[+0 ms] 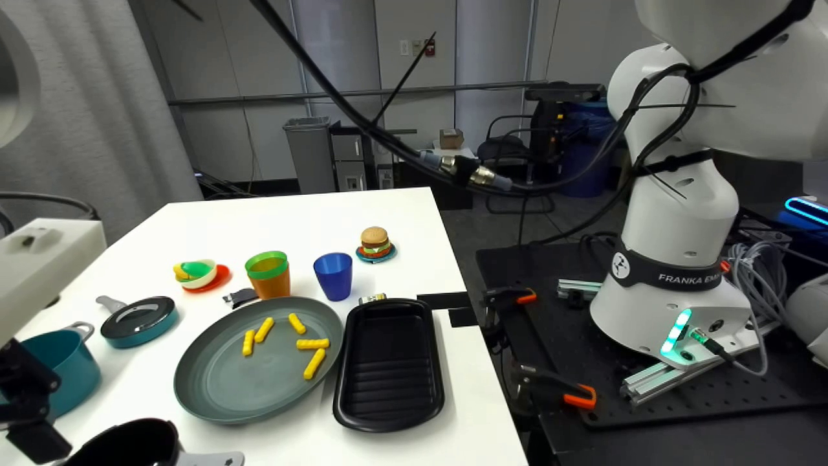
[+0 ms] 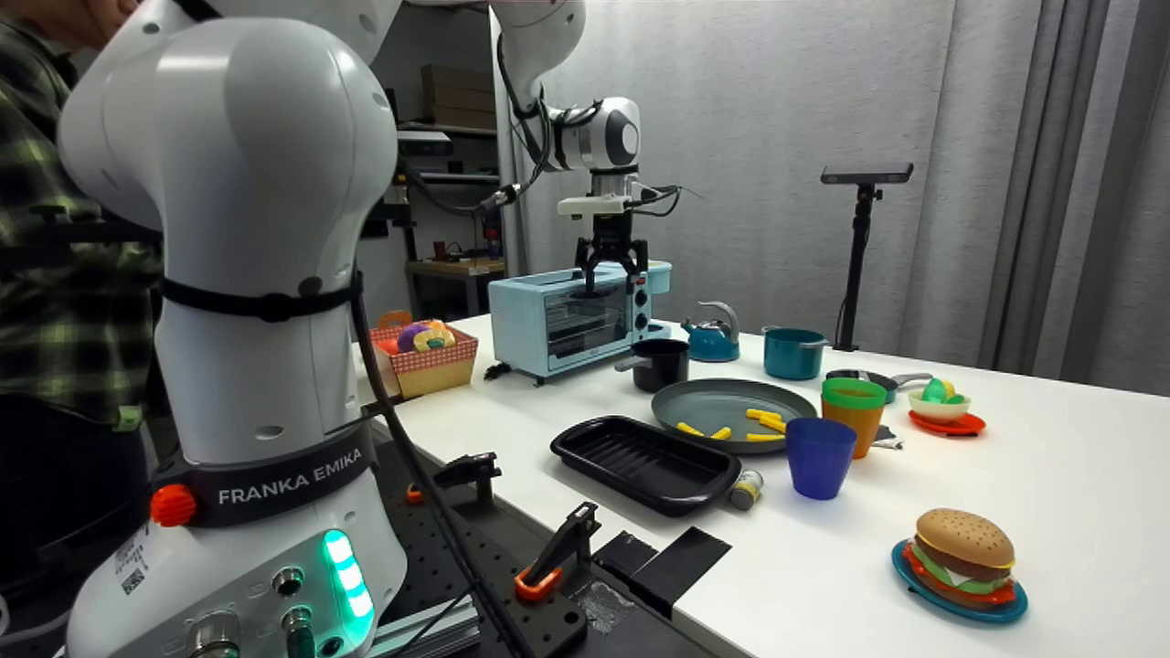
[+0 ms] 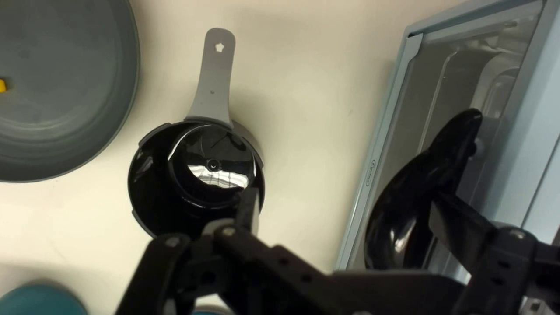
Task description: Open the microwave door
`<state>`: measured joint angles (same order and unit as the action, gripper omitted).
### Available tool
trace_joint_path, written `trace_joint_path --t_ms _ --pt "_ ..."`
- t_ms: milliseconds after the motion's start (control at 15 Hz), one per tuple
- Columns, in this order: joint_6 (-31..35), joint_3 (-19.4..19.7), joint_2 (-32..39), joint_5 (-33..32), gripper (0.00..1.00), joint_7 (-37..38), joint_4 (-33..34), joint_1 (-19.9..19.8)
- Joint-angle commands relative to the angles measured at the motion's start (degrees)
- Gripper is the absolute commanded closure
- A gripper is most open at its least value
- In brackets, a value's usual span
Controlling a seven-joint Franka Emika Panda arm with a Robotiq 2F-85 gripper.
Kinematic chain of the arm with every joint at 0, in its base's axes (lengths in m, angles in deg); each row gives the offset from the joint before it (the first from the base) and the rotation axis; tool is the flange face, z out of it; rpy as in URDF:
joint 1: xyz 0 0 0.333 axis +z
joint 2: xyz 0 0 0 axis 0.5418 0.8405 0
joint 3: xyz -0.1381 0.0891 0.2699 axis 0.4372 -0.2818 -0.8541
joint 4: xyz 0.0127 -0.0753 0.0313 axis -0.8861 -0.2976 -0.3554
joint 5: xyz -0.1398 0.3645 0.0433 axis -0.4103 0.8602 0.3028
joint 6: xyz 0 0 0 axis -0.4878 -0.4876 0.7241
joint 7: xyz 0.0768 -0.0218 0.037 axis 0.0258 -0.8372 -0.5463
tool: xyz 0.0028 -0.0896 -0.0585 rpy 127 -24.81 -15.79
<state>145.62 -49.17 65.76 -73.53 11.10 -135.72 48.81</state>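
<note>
Door (image 2: 585,327) toward pot (image 2: 665,368), long axis level

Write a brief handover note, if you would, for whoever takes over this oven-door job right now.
Tool: open, holding nothing; in the wrist view one finger overlaps the black handle, contact unclear.
Oven: pale blue; its door looks shut.
Pot: in front of the oven, possibly in the door's way.
Done: tool positioned at the door.
Left: grip or hook the handle, then open the door.
</note>
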Motion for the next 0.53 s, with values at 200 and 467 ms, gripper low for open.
trace_joint_path --t_ms 200,467 --pt "-1.0 -0.3 1.8 -0.6 0.00 -2.7 2.6 -0.1" --pt "0.7 0.3 1.7 -1.2 0.00 -1.8 2.2 0.3"
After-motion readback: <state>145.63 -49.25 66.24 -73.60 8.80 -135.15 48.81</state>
